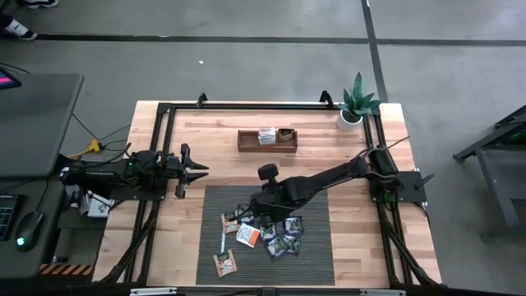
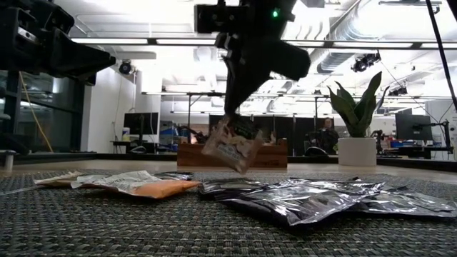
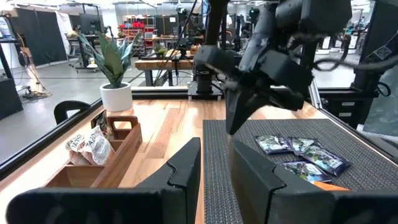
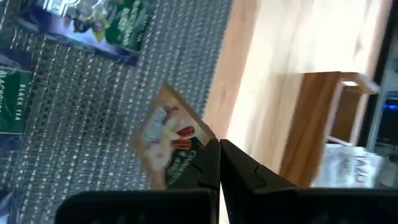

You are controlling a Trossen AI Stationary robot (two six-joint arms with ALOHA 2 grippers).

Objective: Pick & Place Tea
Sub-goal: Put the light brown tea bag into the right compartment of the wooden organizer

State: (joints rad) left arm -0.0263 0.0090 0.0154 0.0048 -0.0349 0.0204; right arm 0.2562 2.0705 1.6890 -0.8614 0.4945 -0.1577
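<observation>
My right gripper [image 1: 245, 215] hangs over the dark woven mat [image 1: 316, 205], slanting down, shut on a tan tea sachet [image 2: 232, 151] with a red and white print [image 4: 166, 144]. Several other tea sachets lie flat on the mat: an orange and white one [image 1: 248, 234], dark green-black ones [image 1: 283, 242] and a tan one [image 1: 223, 263]. At the table's left edge my left gripper [image 1: 197, 171] points level toward the mat, open and holding nothing [image 3: 214, 168]. My right gripper pinches the tan sachet between its two fingers at one corner [image 4: 189, 160]. The fingers [image 4: 208, 163] come from above, slanting down. The sachet hangs tilted below the fingertips, lifted clear of the mat [image 2: 235, 168].
A wooden tray [image 1: 246, 141] with sachets in it stands beyond the mat near the far edge. A potted plant [image 1: 357, 107] is at the far right corner. A thin white strip [image 1: 222, 245] lies on the mat. A black frame [image 1: 164, 111] rims the table.
</observation>
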